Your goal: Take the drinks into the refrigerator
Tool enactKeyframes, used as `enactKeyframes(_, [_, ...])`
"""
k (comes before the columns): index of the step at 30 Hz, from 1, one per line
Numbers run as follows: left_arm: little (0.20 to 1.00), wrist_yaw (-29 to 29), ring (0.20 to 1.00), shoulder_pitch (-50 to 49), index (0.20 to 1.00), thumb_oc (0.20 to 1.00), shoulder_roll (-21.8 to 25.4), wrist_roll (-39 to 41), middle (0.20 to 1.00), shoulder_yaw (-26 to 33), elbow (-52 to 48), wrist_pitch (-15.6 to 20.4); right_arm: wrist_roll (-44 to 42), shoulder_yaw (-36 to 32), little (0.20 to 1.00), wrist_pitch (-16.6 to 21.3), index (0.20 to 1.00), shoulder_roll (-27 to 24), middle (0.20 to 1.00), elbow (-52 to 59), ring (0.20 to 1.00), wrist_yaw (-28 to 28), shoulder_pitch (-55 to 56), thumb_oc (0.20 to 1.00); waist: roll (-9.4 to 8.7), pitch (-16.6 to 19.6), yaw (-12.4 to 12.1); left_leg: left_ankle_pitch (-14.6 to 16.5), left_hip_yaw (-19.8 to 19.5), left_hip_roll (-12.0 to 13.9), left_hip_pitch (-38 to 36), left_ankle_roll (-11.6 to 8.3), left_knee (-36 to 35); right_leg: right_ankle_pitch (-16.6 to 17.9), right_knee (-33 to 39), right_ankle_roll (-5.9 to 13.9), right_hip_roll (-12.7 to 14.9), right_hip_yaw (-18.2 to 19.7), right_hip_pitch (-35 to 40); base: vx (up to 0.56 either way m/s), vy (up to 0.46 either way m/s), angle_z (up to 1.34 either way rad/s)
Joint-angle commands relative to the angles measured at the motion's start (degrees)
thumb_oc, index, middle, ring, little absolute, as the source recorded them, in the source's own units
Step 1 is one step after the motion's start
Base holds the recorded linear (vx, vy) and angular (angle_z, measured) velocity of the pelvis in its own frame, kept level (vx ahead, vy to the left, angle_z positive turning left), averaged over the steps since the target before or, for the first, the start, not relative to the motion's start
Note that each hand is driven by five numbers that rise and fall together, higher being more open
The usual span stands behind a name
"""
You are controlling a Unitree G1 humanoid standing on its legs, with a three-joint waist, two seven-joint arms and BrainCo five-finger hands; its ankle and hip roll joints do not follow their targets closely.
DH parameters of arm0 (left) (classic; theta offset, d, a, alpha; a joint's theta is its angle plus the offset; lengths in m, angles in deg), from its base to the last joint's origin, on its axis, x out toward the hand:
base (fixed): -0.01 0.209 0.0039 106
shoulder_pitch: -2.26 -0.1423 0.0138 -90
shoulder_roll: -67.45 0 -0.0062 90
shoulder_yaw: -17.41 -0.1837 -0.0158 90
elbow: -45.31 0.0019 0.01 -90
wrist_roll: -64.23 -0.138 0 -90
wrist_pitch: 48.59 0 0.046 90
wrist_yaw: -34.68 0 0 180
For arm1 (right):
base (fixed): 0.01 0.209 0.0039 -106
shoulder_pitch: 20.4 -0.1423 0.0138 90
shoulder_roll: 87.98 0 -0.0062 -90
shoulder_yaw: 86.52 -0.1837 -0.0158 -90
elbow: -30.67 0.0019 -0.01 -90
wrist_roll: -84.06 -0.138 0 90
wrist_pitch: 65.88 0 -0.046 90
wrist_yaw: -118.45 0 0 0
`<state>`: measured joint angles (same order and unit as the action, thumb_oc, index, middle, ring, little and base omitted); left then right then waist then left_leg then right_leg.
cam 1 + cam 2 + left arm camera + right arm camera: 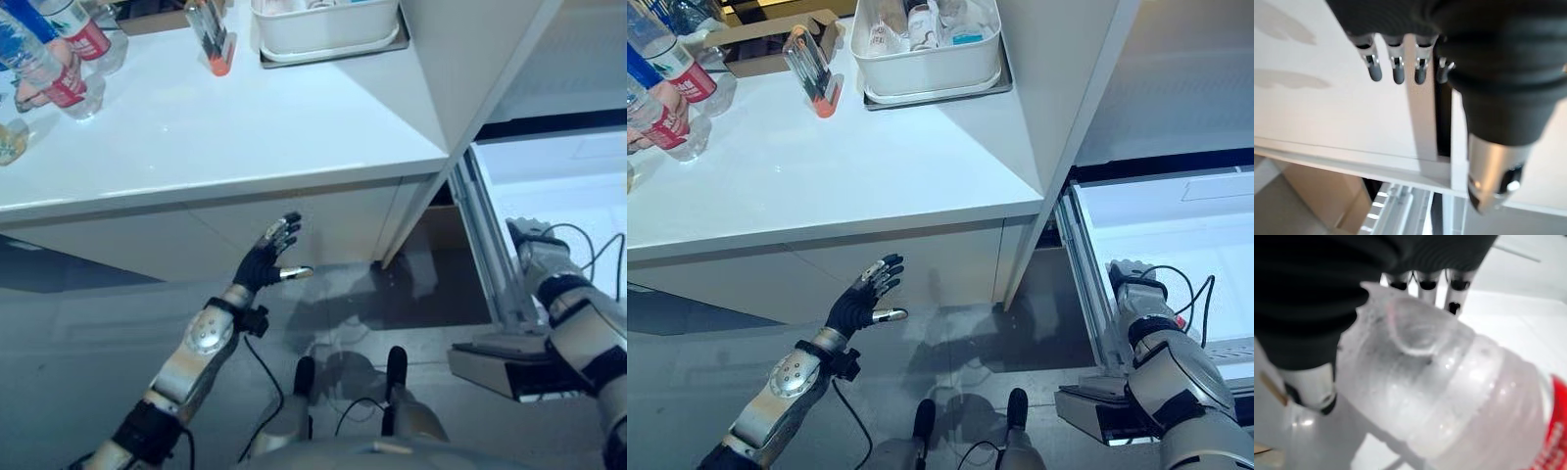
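My right hand (1308, 308) is opening around a clear plastic bottle (1449, 387) with a red label, its base turned toward the wrist camera. In the eye views that hand (1128, 277) reaches over the edge of the open white refrigerator compartment (1161, 220) at the right, and the bottle is hidden there. Two more clear bottles with red labels (668, 51) (47, 76) stand at the counter's far left. My left hand (270, 255) hangs open below the counter's front edge, fingers (1396, 68) straight and holding nothing.
A white counter (225, 137) spans the left and middle. On it stand a white tub of items (926, 67) on a tray, a clear container with an orange base (813, 70) and a cardboard box (764, 44). A metal rail (482, 240) edges the refrigerator opening.
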<state>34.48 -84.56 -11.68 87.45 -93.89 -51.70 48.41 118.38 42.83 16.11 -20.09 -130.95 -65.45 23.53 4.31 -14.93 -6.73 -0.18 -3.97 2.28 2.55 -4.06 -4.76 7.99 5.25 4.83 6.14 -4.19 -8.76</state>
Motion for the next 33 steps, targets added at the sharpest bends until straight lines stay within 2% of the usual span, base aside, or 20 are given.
enactKeyframes(1, [1.000,-1.6,1.000,3.5,1.000,1.000,0.3,-2.1,1.000,-0.2,-3.9,4.0,-3.3,2.4,1.000,3.4,1.000,17.7,1.000,2.1,1.000,1.8,1.9,1.000,0.28,-5.1,-1.0,-3.5,-3.0,-4.1,6.0,2.06,-0.2,-8.8,-4.7,3.00,2.7,0.8,3.7,-0.03,0.001,0.19])
enactKeyframes(4, [1.000,-2.4,1.000,3.9,1.000,1.000,-0.2,-2.4,1.000,0.0,-3.4,4.0,-12.2,-2.1,1.000,4.5,1.000,19.0,1.000,4.1,1.000,-0.7,4.3,1.000,0.66,-5.4,-0.5,-3.6,-3.1,-4.1,6.0,1.97,-0.2,-8.8,-4.7,3.01,2.8,0.5,3.8,-0.01,0.008,0.16])
enactKeyframes(5, [1.000,-2.4,1.000,3.9,1.000,1.000,-0.2,-2.4,1.000,-0.1,-3.4,4.0,-12.3,-2.1,1.000,4.4,1.000,19.0,1.000,4.2,1.000,-0.7,4.4,1.000,0.66,-5.4,-0.5,-3.6,-3.2,-4.1,6.0,1.97,-0.2,-8.8,-4.7,3.01,2.8,0.5,3.8,0.00,0.000,0.00])
enactKeyframes(6, [1.000,-3.0,1.000,4.0,1.000,1.000,-0.3,-2.7,1.000,0.1,-3.0,4.1,-17.0,-4.4,1.000,5.2,1.000,19.0,1.000,6.7,1.000,-2.5,5.6,1.000,0.59,-5.5,0.1,-3.5,-3.1,-4.1,5.8,1.94,-0.2,-8.8,-4.6,2.98,2.8,0.4,3.9,0.00,0.000,0.00])
enactKeyframes(9, [1.000,-3.8,1.000,3.9,1.000,1.000,-0.1,-3.0,1.000,0.4,-2.8,4.3,-24.5,-8.6,1.000,6.4,1.000,17.7,1.000,11.9,1.000,-4.6,7.8,1.000,0.25,-5.7,1.0,-3.4,-3.0,-3.9,5.5,1.88,-0.2,-8.9,-4.6,2.95,2.8,0.6,4.0,-0.02,0.003,0.00])
enactKeyframes(10, [1.000,-3.8,1.000,3.9,1.000,1.000,-0.1,-3.0,1.000,0.3,-2.8,4.3,-24.6,-8.7,1.000,6.3,1.000,17.6,1.000,12.1,1.000,-4.6,8.0,1.000,0.26,-5.7,0.9,-3.4,-3.0,-3.9,5.5,1.88,-0.2,-8.9,-4.6,2.95,2.8,0.6,4.0,-0.04,0.002,-0.01])
enactKeyframes(11, [1.000,-3.8,1.000,3.6,1.000,1.000,0.5,-3.0,1.000,0.9,-2.7,4.4,-30.9,-12.6,1.000,7.7,1.000,15.9,1.000,17.6,1.000,-5.8,10.4,1.000,-0.13,-5.7,1.9,-3.3,-2.7,-3.7,5.4,1.82,-0.2,-8.9,-4.7,2.94,2.8,0.8,3.9,0.00,0.000,0.00])
enactKeyframes(12, [1.000,-3.8,1.000,3.5,1.000,1.000,0.5,-3.0,1.000,0.8,-2.8,4.4,-30.9,-12.7,1.000,7.5,1.000,15.8,1.000,17.9,1.000,-5.8,10.7,1.000,-0.12,-5.7,1.8,-3.3,-2.7,-3.7,5.3,1.82,-0.2,-9.0,-4.7,2.94,2.8,0.9,3.9,-0.05,0.003,0.00])
enactKeyframes(13, [1.000,-2.9,1.000,2.7,1.000,1.000,2.0,-2.9,1.000,2.0,-2.9,4.7,-38.2,-18.9,1.000,10.0,1.000,9.4,1.000,22.1,1.000,-5.6,13.9,1.000,-0.75,-5.7,2.9,-3.2,-2.4,-3.6,5.2,1.72,-0.2,-9.0,-4.8,3.01,2.7,1.0,3.7,0.00,0.000,0.00])
enactKeyframes(14, [1.000,-2.4,1.000,2.6,1.000,1.000,2.5,-2.6,1.000,2.3,-3.1,4.9,-39.5,-20.8,1.000,10.4,1.000,8.0,1.000,25.3,1.000,-6.8,15.7,1.000,-1.01,-5.7,3.2,-3.1,-2.2,-3.5,5.2,1.69,-0.2,-9.0,-4.8,3.02,2.7,1.1,3.7,-0.03,-0.004,0.03])
enactKeyframes(19, [1.000,-1.1,1.000,2.3,1.000,1.000,5.0,-2.7,1.000,2.6,-1.6,5.5,-48.0,-32.6,1.000,14.9,1.000,5.3,1.000,33.8,1.000,-9.2,24.1,1.000,-1.51,-4.8,4.8,-2.5,-1.5,-3.4,4.3,1.85,-0.2,-9.3,-5.2,3.18,2.8,1.7,3.8,0.00,0.004,0.01])
enactKeyframes(26, [1.000,0.0,1.000,2.6,1.000,1.000,9.0,-8.7,1.000,3.7,-0.1,5.5,-50.5,-48.4,1.000,19.1,1.000,2.2,1.000,53.8,1.000,-11.2,34.9,1.000,-2.44,-2.8,7.8,-1.2,0.4,-3.0,2.5,2.04,-0.2,-9.6,-5.0,3.44,2.5,3.3,4.3,0.01,0.010,-0.04])
enactKeyframes(31, [1.000,1.9,1.000,3.8,1.000,1.000,11.3,-9.3,1.000,2.7,-1.3,5.4,-51.1,-54.8,1.000,19.8,1.000,0.6,1.000,61.3,1.000,-11.1,38.7,1.000,-2.77,-1.7,9.0,-0.5,1.7,-2.8,1.5,2.05,-0.2,-9.6,-4.7,3.61,2.2,4.7,4.6,0.01,0.007,-0.05])
enactKeyframes(33, [1.000,3.4,1.000,4.8,1.000,1.000,12.2,-8.2,1.000,2.0,-2.6,5.3,-51.8,-57.8,1.000,20.3,1.000,-1.5,1.000,62.2,1.000,-11.9,38.8,1.000,-2.89,-0.7,10.1,-0.2,3.0,-2.6,0.8,2.07,-0.2,-9.2,-4.3,3.70,1.9,6.0,4.5,-0.01,0.005,-0.14])
